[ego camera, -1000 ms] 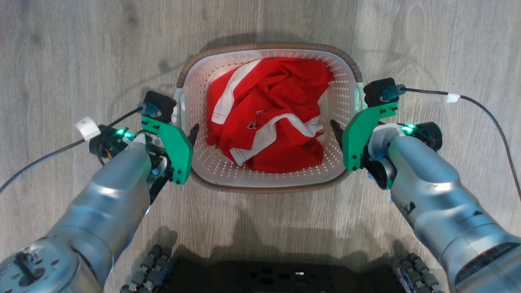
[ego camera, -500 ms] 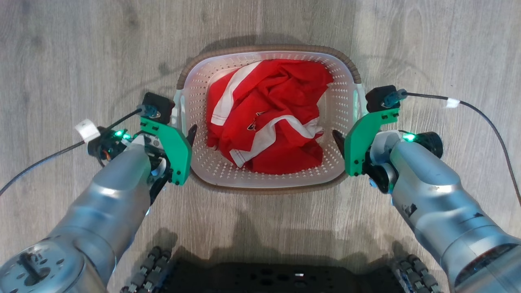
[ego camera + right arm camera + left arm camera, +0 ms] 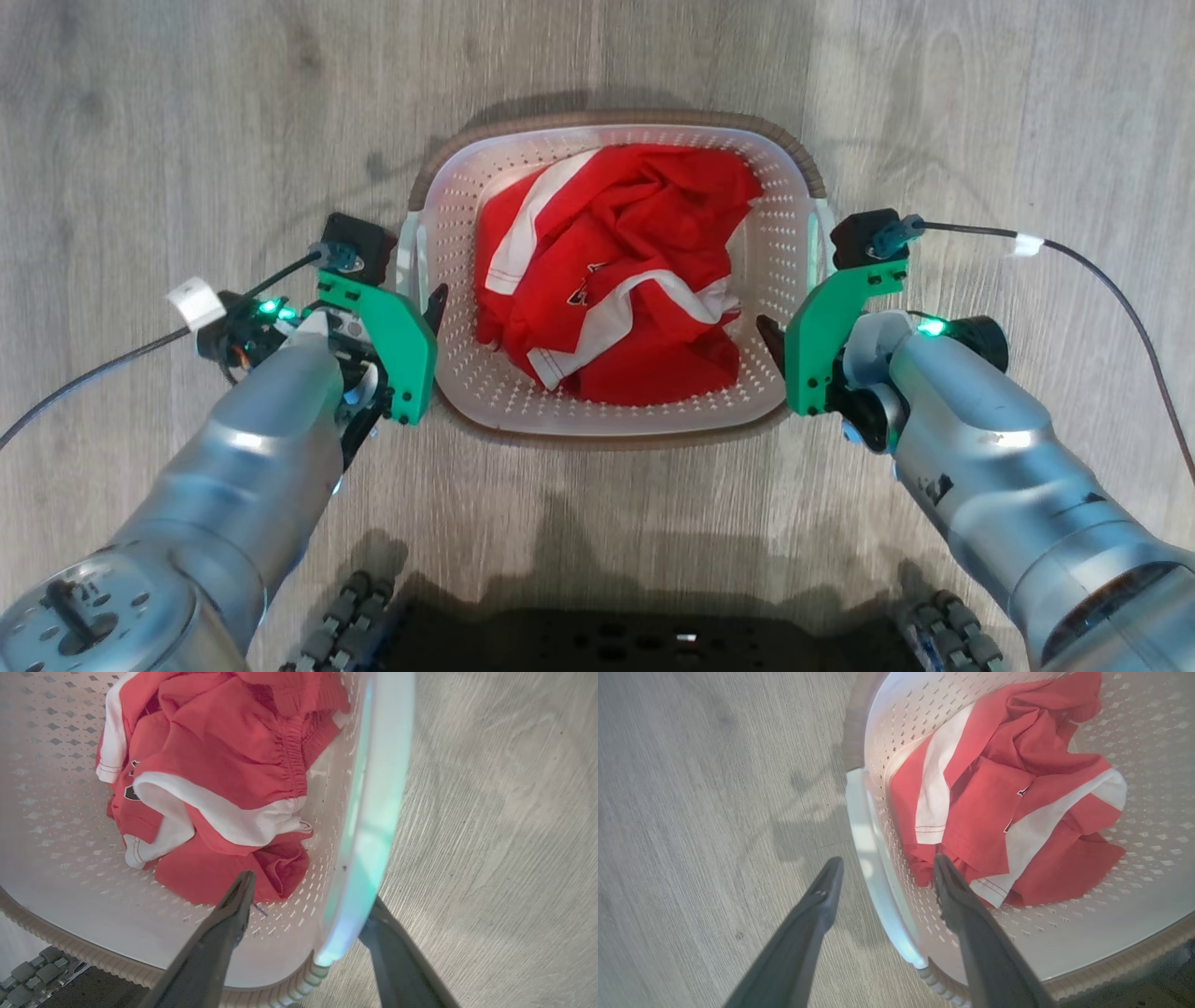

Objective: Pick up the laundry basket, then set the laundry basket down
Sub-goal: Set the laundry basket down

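Had the left gripper (image 3: 887,861) spread wide and clamped on nothing, one finger out over the floor (image 3: 691,812), the other inside the laundry basket (image 3: 780,247), with the white left handle (image 3: 866,830) running up between them; could not tell whether either finger touched it. Had the right gripper (image 3: 310,889) likewise agape astride the white right handle (image 3: 373,793), inner finger down beside the perforated wall, outer finger partly hidden behind the handle. Saw, nearest in the head view, the dark robot base (image 3: 653,644) along the bottom edge, ribbed wheels (image 3: 341,625) at its corners. Saw next the two silver forearms (image 3: 252,448) angling inward, green brackets (image 3: 401,345) at the wrists close beside the basket's flanks, leaving little room sideways there. Noted a black cable (image 3: 93,373) trailing from the left wrist toward the left edge and another cable (image 3: 1111,280) looping from the right wrist to the right edge, both lying apart from the basket. Found the basket straight ahead between the arms, on or just above the wood-grain floor, could not tell which, its brown rim (image 3: 616,119) curving round the far end. Found a crumpled red and white garment (image 3: 625,271) heaped inside, its near folds just beside the inner fingers. Beyond the far rim and out to both sides, met open floor running to the edges of view.
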Available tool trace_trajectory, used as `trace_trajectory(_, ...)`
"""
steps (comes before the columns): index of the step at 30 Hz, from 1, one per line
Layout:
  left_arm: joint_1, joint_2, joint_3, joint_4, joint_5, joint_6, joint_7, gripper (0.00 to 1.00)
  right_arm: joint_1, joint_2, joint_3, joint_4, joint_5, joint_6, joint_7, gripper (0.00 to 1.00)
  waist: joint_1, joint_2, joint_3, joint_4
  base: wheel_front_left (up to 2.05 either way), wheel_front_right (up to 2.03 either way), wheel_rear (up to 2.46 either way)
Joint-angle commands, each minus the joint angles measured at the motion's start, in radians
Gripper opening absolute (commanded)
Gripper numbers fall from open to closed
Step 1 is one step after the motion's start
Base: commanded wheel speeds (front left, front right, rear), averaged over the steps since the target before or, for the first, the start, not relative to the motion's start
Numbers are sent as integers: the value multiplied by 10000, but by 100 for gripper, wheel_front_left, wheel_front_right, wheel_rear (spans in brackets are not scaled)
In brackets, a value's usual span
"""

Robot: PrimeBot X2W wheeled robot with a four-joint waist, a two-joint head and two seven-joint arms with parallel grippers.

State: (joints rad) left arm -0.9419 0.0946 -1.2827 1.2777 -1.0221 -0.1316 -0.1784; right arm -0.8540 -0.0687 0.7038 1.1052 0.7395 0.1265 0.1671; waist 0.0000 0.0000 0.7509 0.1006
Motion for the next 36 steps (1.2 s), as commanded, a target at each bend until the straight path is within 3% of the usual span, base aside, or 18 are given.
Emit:
trace_trajectory(1, 30, 222, 85, 78, -99, 28, -118, 100, 536, 185, 162, -160, 113, 42, -80, 100, 0, 0, -104, -21, 0, 0, 0)
trace_trajectory(18, 1347, 619, 180, 122, -291, 259, -563, 100, 1159, 185, 824, -364, 1065, 42, -804, 100, 0, 0, -2410, -732, 0, 0, 0)
trace_trajectory(24, 1643, 861, 488, -63, -247, 535, -818, 100, 1353, 185, 1005, -609, 1410, 42, -1699, 100, 0, 0, -3593, -1032, 0, 0, 0)
trace_trajectory(28, 1643, 1399, 1427, -1458, 288, 1245, -829, 100, 1310, 185, 935, -681, 1466, 42, -2888, 100, 0, 0, -4319, -1171, 0, 0, 0)
trace_trajectory(29, 1643, 1399, 1427, -1458, 288, 1245, -829, 100, 1310, 185, 935, -681, 1466, 42, -2888, 100, 0, 0, -4319, -1171, 0, 0, 0)
trace_trajectory(32, 2075, 1941, 2527, -2981, 1062, 1863, -830, 100, 1213, 185, 687, -666, 1478, 42, -3872, 100, 0, 0, -4782, -1255, 0, 0, 0)
trace_trajectory(36, 3107, 2591, 4387, -5427, 2521, 2693, -831, 100, 1168, 185, 169, -966, 1280, 42, -4267, 100, 0, 0, -5321, -1361, 0, 0, 0)
